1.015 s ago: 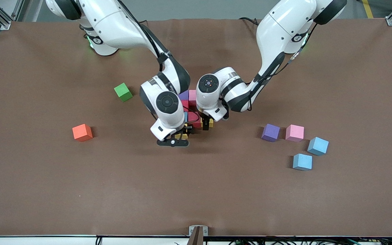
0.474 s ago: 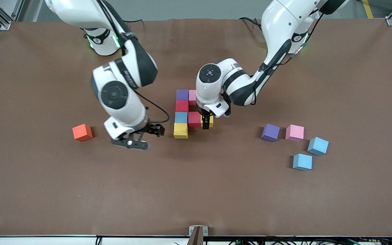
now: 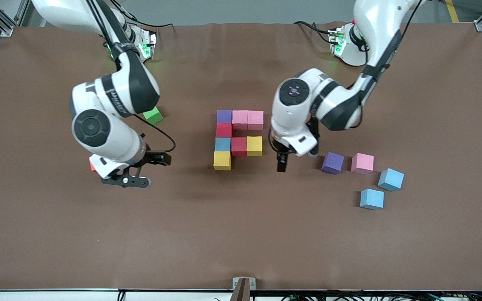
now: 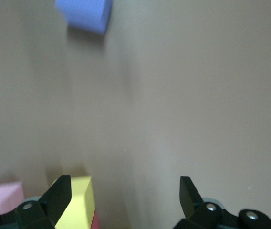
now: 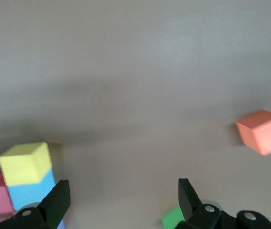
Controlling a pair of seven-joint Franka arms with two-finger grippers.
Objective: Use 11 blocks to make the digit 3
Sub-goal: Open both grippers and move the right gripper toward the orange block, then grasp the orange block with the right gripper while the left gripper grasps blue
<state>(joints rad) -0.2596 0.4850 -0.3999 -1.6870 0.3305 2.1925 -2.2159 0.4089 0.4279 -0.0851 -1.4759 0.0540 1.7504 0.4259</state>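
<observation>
The partly built figure lies mid-table: purple point(image 3: 224, 116), two pink point(image 3: 247, 119), red point(image 3: 224, 130), blue point(image 3: 222, 144), red point(image 3: 239, 146) and two yellow blocks point(image 3: 254, 146) point(image 3: 222, 160). Loose purple point(image 3: 333, 162), pink point(image 3: 362, 163) and two blue blocks point(image 3: 390, 179) point(image 3: 371, 198) sit toward the left arm's end. The orange block point(image 5: 263, 131) is mostly hidden under the right hand in the front view. My left gripper point(image 3: 281, 163) point(image 4: 126, 195) hangs open and empty between the figure and the purple block point(image 4: 84, 14). My right gripper point(image 3: 127, 174) point(image 5: 121, 200) is open and empty beside the orange block.
A green cube point(image 3: 153, 116) lies toward the right arm's end, partly under that arm's elbow, and shows at the edge of the right wrist view point(image 5: 173, 217). Bare brown table point(image 3: 241, 234) stretches between the blocks and the front edge.
Both grippers have left the figure, each open. The right one swung toward the orange block, the left one toward the loose purple block. The two yellow blocks stay in the figure.
</observation>
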